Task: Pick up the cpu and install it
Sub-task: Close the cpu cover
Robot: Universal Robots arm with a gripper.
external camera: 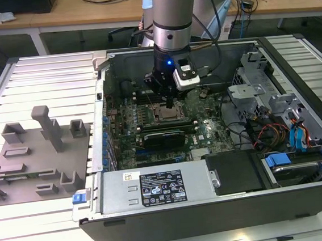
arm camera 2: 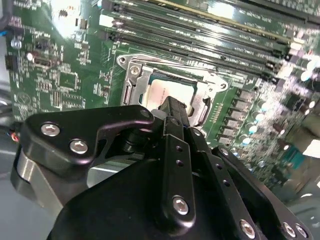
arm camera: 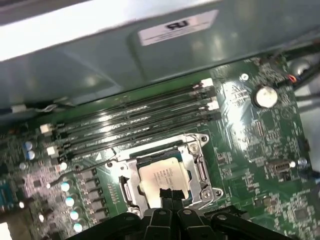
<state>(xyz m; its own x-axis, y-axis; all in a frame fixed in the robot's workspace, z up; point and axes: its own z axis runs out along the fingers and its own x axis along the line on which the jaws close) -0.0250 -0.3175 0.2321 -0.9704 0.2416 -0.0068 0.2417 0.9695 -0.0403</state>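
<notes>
Silvery cpu [arm camera: 160,175]: lies flat in the open socket [arm camera: 202,172], mid-motherboard [arm camera: 250,145], beside the memory slots [arm camera: 135,122].
Handling: probably light, stiff and thin, with a slick top and a fragile underside; best taken by opposite edges.
Tool [arm camera: 171,194]: fingers pressed together, holding nothing, tips at the cpu's edge; contact unclear.

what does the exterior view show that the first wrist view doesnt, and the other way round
The exterior view adds the arm, the grey tray outside the case at that view's left, and the drive bay with blue tabs. The first wrist view adds close detail: the cpu lying inside the socket, the memory slots and a coin cell. Both share the green motherboard, that socket and the gripper, fingertips together over the socket.
</notes>
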